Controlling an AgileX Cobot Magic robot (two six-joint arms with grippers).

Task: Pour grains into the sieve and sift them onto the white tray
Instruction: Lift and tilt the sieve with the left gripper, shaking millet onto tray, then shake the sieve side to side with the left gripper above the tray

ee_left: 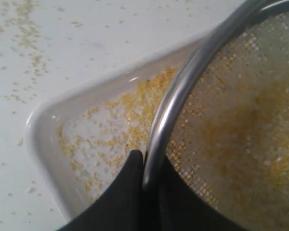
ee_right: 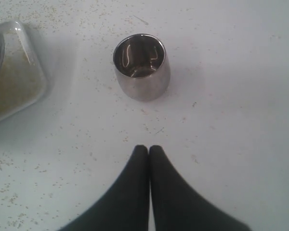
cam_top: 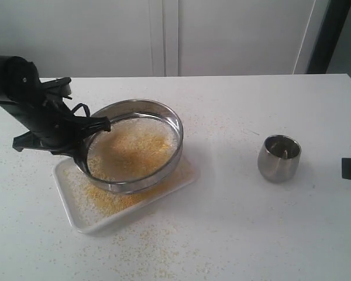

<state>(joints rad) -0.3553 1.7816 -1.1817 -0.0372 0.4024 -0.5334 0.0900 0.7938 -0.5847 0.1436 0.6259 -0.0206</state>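
Note:
The round steel sieve [cam_top: 134, 146] hangs tilted over the white tray [cam_top: 67, 190], with yellow and whitish grains [cam_top: 131, 149] heaped on its mesh. My left gripper [cam_top: 88, 132] is shut on the sieve's left rim. In the left wrist view the rim [ee_left: 183, 86] runs between the two black fingers [ee_left: 127, 192], and fine yellow grains [ee_left: 115, 120] lie scattered on the tray [ee_left: 38, 139] below. My right gripper [ee_right: 148, 150] is shut and empty, hovering over the table short of the steel cup [ee_right: 141, 66]; only a dark bit of it shows at the exterior view's right edge.
The small steel cup [cam_top: 279, 157] stands upright on the white table to the right of the tray and looks empty. Loose crumbs [cam_top: 146, 246] are strewn over the tabletop around the tray. A white wall closes off the back.

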